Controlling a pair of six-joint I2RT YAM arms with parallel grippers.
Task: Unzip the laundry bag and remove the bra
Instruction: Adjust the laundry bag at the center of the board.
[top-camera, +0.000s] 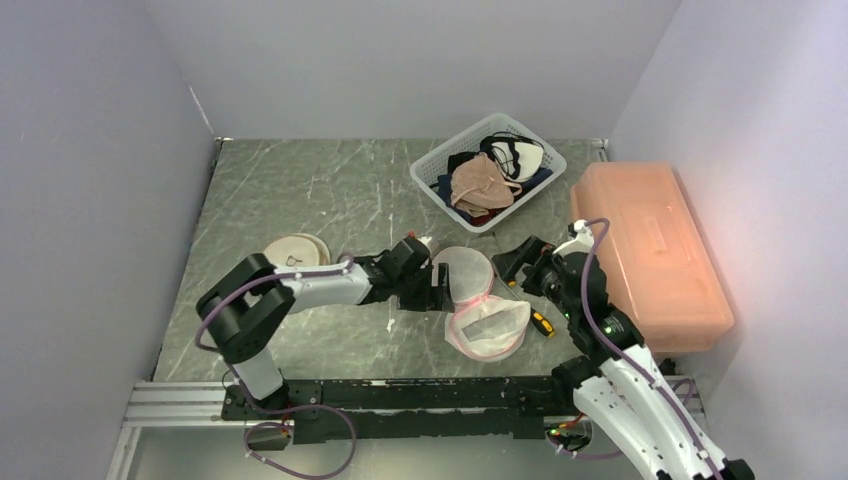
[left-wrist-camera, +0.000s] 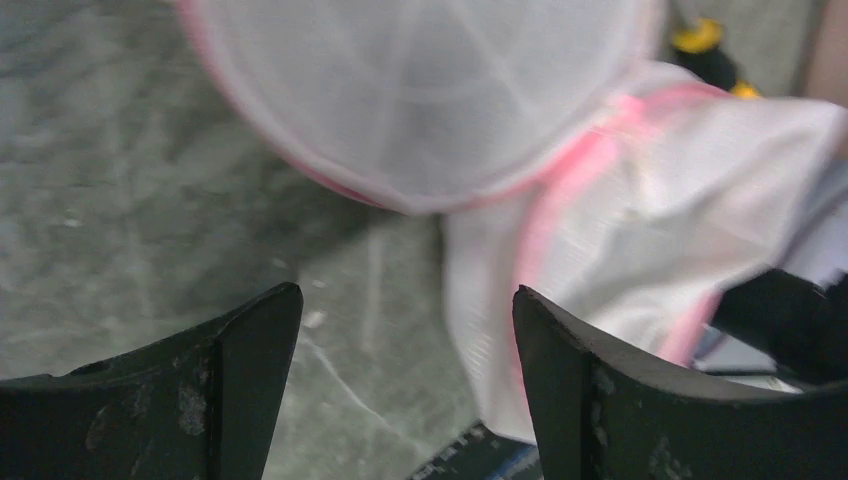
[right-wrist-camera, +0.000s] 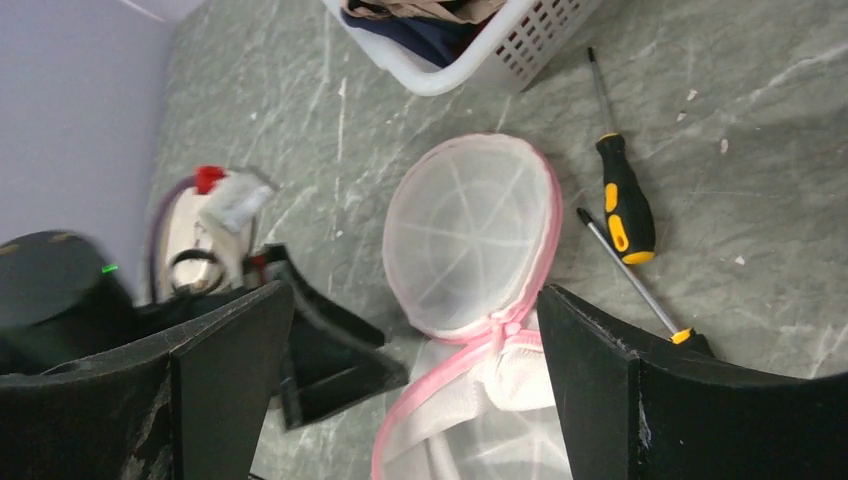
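The laundry bag is white mesh with pink trim and lies spread in two round halves in the middle of the table. Its nearer half holds white padded fabric, the bra. The pink zipper pull sits where the two halves join. My left gripper is open at the bag's left edge. In the left wrist view its fingers frame bare table and the edge of the nearer half. My right gripper hovers open at the bag's right side, nothing between its fingers.
A white basket of clothes stands at the back. An orange plastic box fills the right side. Two screwdrivers lie right of the bag. A beige round item lies left, behind the left arm.
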